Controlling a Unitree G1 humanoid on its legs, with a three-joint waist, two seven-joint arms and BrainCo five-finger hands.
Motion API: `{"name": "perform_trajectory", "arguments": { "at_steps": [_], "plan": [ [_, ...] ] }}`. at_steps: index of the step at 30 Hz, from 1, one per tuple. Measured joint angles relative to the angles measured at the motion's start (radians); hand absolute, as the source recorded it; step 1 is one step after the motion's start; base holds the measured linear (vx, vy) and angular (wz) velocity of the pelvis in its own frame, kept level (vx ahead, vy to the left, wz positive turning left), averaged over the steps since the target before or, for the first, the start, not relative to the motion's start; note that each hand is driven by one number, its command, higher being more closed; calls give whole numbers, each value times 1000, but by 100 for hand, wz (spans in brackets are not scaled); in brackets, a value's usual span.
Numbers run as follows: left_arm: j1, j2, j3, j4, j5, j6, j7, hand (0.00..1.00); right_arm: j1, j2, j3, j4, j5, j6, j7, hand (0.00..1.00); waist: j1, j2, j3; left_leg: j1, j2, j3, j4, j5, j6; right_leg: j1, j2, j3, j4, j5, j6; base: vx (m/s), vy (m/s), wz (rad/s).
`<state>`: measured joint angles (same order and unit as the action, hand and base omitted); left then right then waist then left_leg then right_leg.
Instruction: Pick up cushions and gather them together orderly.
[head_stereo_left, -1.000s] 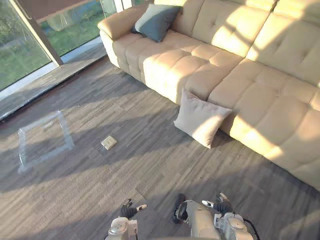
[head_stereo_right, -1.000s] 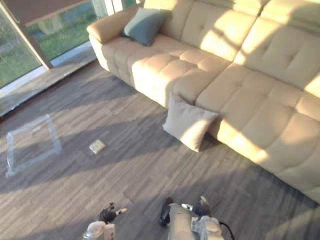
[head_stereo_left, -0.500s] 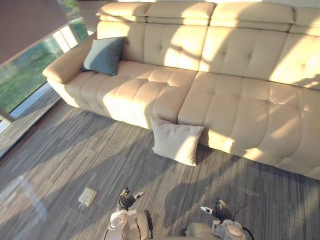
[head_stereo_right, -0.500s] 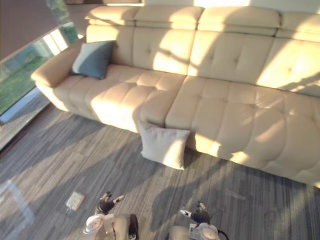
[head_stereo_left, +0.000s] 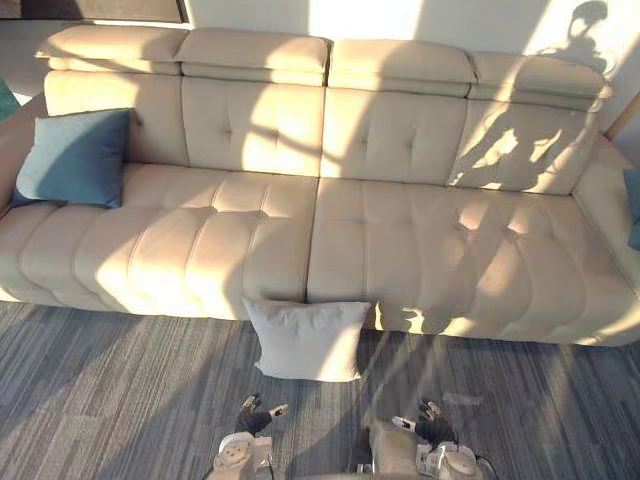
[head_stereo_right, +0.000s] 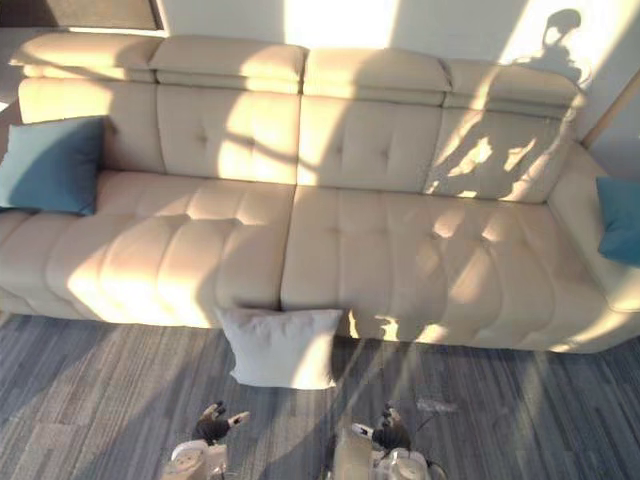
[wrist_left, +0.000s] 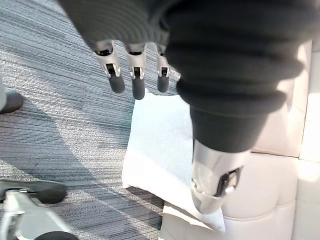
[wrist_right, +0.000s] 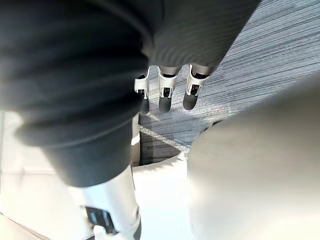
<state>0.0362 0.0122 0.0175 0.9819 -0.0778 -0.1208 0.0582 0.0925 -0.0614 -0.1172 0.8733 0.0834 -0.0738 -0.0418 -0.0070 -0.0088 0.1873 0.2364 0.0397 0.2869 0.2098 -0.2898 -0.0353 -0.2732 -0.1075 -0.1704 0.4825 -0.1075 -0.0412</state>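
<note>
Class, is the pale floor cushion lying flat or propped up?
Propped up: the pale cushion stands on edge on the floor, leaning against the sofa front.

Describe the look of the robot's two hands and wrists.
The left hand has silver fingers with rounded dark tips, a thick silver thumb with a small dark inset, and a black ribbed cover over its back and wrist. The right hand looks the same: silver fingers, dark tips, black ribbed cover.

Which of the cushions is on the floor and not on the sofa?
The beige cushion, standing on the floor against the sofa front. The left blue cushion and the right blue cushion both sit up on the sofa.
</note>
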Motion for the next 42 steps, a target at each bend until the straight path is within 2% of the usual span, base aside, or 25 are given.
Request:
{"name": "perform_trajectory", "arguments": {
  "at_steps": [1, 3, 5, 6, 7, 8, 10, 11, 13, 14, 15, 16, 18, 21, 26, 29, 32, 34, 37, 39, 42],
  "plan": [
    [3, -18, 2, 2, 2, -1, -1, 0, 0, -14, 0, 6, -2, 0, 0, 0, 6, 28, -11, -2, 15, -8, 1, 13, -22, 5, 3, -8, -4, -11, -3, 370, -113, 4],
    [4, -37, 3, 8, 16, -1, -2, 0, -6, -22, -12, 4, -1, 0, 1, 0, -2, 57, -12, -7, 26, -27, 35, 46, -77, 36, -2, -35, -21, -55, -1, 371, -153, 24],
    [4, -45, 7, 2, 20, 0, -3, 0, 2, -17, -41, 4, 0, 3, -3, 0, -9, 53, -6, -65, 60, -24, 224, 82, -134, 111, -2, -63, -58, -82, -5, 263, -146, 41],
    [4, -46, 11, -5, 21, 0, -3, 0, 7, -17, -36, 0, -1, 5, -3, 0, -9, 48, -3, -93, 78, -24, 306, 101, -141, 139, 0, -69, -73, -88, -6, 225, -167, 29],
    [8, -49, 33, -32, 33, -3, -3, 0, 15, -8, -26, -1, -1, 6, -3, 0, 0, 32, 5, -180, 139, -21, 525, 137, -135, 208, 7, -78, -112, -99, -13, 249, -166, 9],
    [8, -52, 38, -42, 37, -4, -4, 0, 20, -5, -31, -1, -1, 6, -4, 0, 6, 29, 6, -212, 169, -7, 583, 105, -117, 243, 14, -84, -136, -101, -14, 219, -140, -1],
    [9, -59, 40, -51, 38, -3, -4, 0, 26, -2, -40, -1, 0, 6, -7, 0, 6, 22, 5, -250, 185, 9, 555, 73, -97, 276, 18, -85, -165, -104, -10, 119, -51, -12],
    [10, -61, 40, -61, 37, -3, -5, 0, 30, 0, -40, -1, 0, 8, -9, 0, 9, 16, 6, -279, 180, 5, 475, 57, -82, 283, 18, -73, -174, -107, -3, 152, -5, -26],
    [8, -61, 43, -67, 37, -3, -3, 0, 28, 7, -49, -1, 4, 13, -14, 0, 11, 12, 8, -288, 159, -23, 309, 53, -79, 291, 14, -51, -173, -111, 4, 201, 74, -34],
    [9, -62, 43, -66, 37, -2, -4, 0, 31, 14, -63, -1, 4, 14, -18, 0, 12, 12, 8, -276, 130, -75, 152, 81, -70, 293, 12, -35, -166, -120, 19, 240, 180, -32],
    [10, -62, 43, -63, 37, -2, -3, 0, 32, 17, -71, -2, 4, 14, -18, 0, 12, 18, 6, -265, 118, -97, 67, 158, -67, 291, 14, -23, -150, -131, 37, 232, 207, -29],
    [12, -62, 42, -59, 37, -3, -4, 0, 33, 16, -75, -4, 4, 14, -18, 0, 12, 28, 1, -264, 117, -107, 41, 204, -80, 291, 21, -18, -143, -137, 47, 163, 198, -18],
    [15, -47, 52, -50, 37, -2, -3, 0, 49, 43, -73, 1, 4, 15, -17, 0, 15, -9, -23, -217, 82, -74, 1, 185, -65, 296, -13, 18, -149, -148, 76, 133, 191, -24],
    [21, -37, 65, -47, 37, -2, -3, 0, 58, 69, -75, 1, 5, 14, -18, 0, 17, -30, -37, -163, 57, -38, -40, 182, -58, 330, -31, 44, -186, -137, 95, 116, 141, -33],
    [30, -37, 62, -38, 37, -3, -4, 0, 61, 69, -114, 4, 9, 12, -19, 0, 14, -13, -46, -109, 43, -23, -90, 182, -51, 362, -35, 58, -211, -136, 103, 46, 47, -10],
    [34, -39, 62, -36, 34, -3, -2, 0, 64, 59, -152, 8, 47, 12, -20, 0, 14, 9, -49, -100, 43, -23, -105, 188, -51, 364, -30, 64, -213, -137, 103, 28, -9, -3],
    [38, -40, 63, -37, 14, -3, 2, 0, 66, 53, -177, 11, 76, 12, -33, 0, 14, 16, -46, -95, 41, -23, -100, 188, -51, 369, -27, 65, -206, -138, 104, 7, -3, -2],
    [37, -39, 79, -48, -8, -3, 7, 0, 54, 54, -190, 11, 86, 12, -42, 0, 17, 13, -32, -126, 45, -21, -75, 182, -51, 338, -26, 67, -177, -145, 105, -57, -21, -1],
    [9, -8, 92, -89, -51, -3, 33, 0, 5, 38, -188, 3, 118, 4, -58, 0, 18, -3, 37, -329, 93, -42, 183, 84, -47, 184, -28, 68, -13, -196, 100, -168, -33, 8],
    [-37, 29, 122, -122, -92, -4, 64, 0, -45, 12, -162, -35, 151, 2, -83, 0, 20, -17, 126, -486, 133, -62, 381, 4, -44, 46, -22, 74, 152, -255, 96, -273, 2, 4],
    [-73, 80, 120, -152, -135, -4, 97, 0, -87, -15, -143, -105, 162, -11, -107, 0, 38, -37, 186, -634, 163, -77, 529, -53, -40, -100, -16, 89, 284, -301, 101, -179, 9, -11]
  ]
}}
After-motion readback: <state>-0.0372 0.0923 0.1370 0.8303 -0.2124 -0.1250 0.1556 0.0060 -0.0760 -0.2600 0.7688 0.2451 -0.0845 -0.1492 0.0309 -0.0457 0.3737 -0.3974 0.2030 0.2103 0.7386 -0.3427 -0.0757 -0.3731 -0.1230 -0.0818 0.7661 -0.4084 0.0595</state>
